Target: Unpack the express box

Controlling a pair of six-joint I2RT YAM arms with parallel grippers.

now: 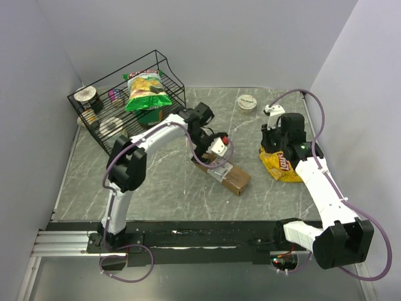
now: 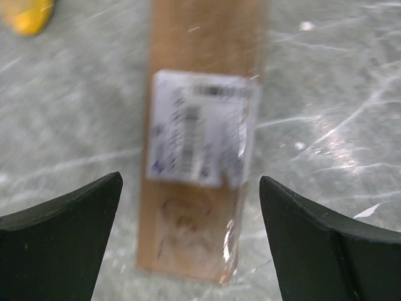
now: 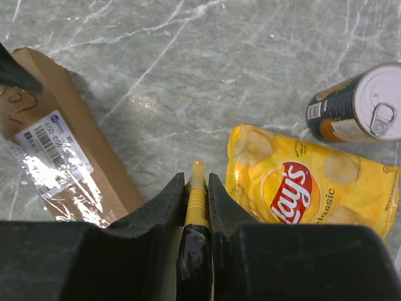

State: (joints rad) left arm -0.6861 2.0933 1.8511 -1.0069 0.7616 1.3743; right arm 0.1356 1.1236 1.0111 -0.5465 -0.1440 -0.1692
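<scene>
The box (image 1: pixel 223 174) lies mid-table, a bit toward the near edge. The left claw (image 2: pixel 190 188) hangs over it, fingers apart. The right claw (image 3: pixel 197 185) squeezes a yellow tool (image 3: pixel 196 204). If nothing pins the box, the tool could push it away.

Express box (image 2: pixel 207 63) showed matt brown cardboard, its white paper label (image 2: pixel 200 128) under glossy, crinkled clear tape. Table (image 3: pixel 188 75) gleamed: polished grey marble-look top. Lower right, the Lay's chip bag (image 3: pixel 307 188) shone, glossy yellow film; the can (image 3: pixel 357 103) above it had a bright metal lid. Right gripper (image 3: pixel 197 182) fingers (image 3: pixel 156 219) looked matt black plastic, the yellow tool (image 3: pixel 196 200) ribbed plastic.
</scene>
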